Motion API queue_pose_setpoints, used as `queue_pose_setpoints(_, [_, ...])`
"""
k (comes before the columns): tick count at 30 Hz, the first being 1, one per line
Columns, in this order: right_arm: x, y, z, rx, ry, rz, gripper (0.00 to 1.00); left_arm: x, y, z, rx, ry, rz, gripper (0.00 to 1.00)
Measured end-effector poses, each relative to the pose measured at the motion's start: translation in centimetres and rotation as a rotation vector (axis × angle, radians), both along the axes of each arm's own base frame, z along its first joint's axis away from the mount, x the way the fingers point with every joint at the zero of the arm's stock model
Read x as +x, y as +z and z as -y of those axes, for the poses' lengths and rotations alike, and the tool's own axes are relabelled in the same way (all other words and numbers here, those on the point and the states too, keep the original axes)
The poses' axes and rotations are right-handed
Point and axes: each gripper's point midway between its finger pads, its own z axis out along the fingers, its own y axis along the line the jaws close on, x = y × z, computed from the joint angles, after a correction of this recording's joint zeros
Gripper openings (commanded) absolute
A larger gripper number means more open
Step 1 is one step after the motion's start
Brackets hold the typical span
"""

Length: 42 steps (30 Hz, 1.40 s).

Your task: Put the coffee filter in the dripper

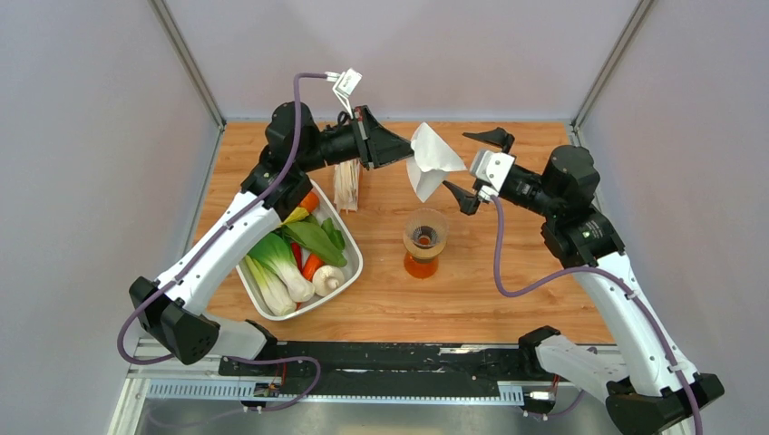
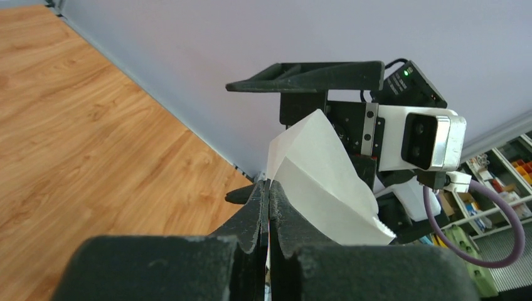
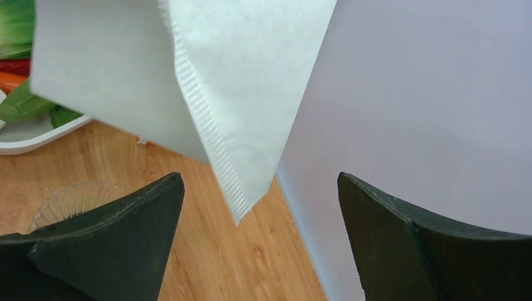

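Note:
My left gripper [image 1: 407, 152] is shut on one edge of the white paper coffee filter [image 1: 432, 161] and holds it in the air over the back middle of the table. In the left wrist view [image 2: 268, 185] the filter [image 2: 317, 179] fans out past the shut fingertips. My right gripper [image 1: 479, 161] is wide open just right of the filter, not touching it; in the right wrist view [image 3: 260, 188] the filter's crimped tip [image 3: 213, 94] hangs between the jaws. The clear dripper [image 1: 424, 228] sits on an orange-tinted glass vessel [image 1: 422, 264] below the filter; its rim shows in the right wrist view [image 3: 72, 195].
A white tray [image 1: 352, 269] of vegetables lies left of the vessel. A wrapped bundle of beige filters [image 1: 346, 187] stands behind the tray. Grey walls close the table's back and sides.

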Motion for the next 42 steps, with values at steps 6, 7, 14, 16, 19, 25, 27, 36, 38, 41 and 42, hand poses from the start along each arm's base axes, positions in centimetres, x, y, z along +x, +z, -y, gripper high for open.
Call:
queue_pose_setpoints(6, [-0.9, 1.5, -1.7, -0.015, 0.080, 0.034, 0.95, -1.0, 0.1, 0.6, 0.005, -0.025, 0.025, 0.00])
queue_pose_setpoints(7, [-1.3, 1.6, -2.0, -0.021, 0.096, 0.039, 0.93, -1.0, 0.0, 0.6, 0.010, -0.024, 0.030, 0.00])
queue_pose_setpoints(14, [-2.9, 1.5, -3.7, -0.059, 0.166, 0.006, 0.99, -1.1, -1.1, 0.9, 0.063, -0.017, 0.078, 0.00])
queue_pose_setpoints(16, [-2.8, 1.2, -3.6, -0.071, 0.158, -0.026, 1.00, -1.1, -1.5, 1.0, 0.083, -0.020, 0.104, 0.00])
queue_pose_setpoints(19, [-2.4, 0.9, -3.5, -0.086, 0.140, -0.087, 1.00, -1.0, -1.7, 1.0, 0.101, -0.019, 0.155, 0.00])
queue_pose_setpoints(25, [-2.3, -1.2, -3.2, -0.129, 0.113, -0.206, 0.98, -1.1, -1.8, 1.0, 0.117, -0.033, 0.222, 0.00])
queue_pose_setpoints(27, [-2.6, -1.8, -3.1, -0.141, 0.113, -0.230, 0.92, -1.2, -1.8, 1.0, 0.121, -0.038, 0.236, 0.00])
queue_pose_setpoints(36, [-3.0, -2.2, -3.0, -0.152, 0.127, -0.247, 0.75, -1.7, -1.0, 1.1, 0.120, -0.054, 0.310, 0.00])
queue_pose_setpoints(38, [-3.0, -2.2, -3.0, -0.153, 0.127, -0.247, 0.70, -2.0, -0.9, 1.3, 0.119, -0.062, 0.317, 0.00])
queue_pose_setpoints(41, [-3.0, -2.2, -3.0, -0.154, 0.127, -0.244, 0.66, -2.1, -0.9, 1.4, 0.119, -0.068, 0.318, 0.00])
queue_pose_setpoints(42, [-3.0, -2.2, -3.0, -0.155, 0.127, -0.242, 0.64, -2.1, -0.9, 1.4, 0.119, -0.067, 0.318, 0.00])
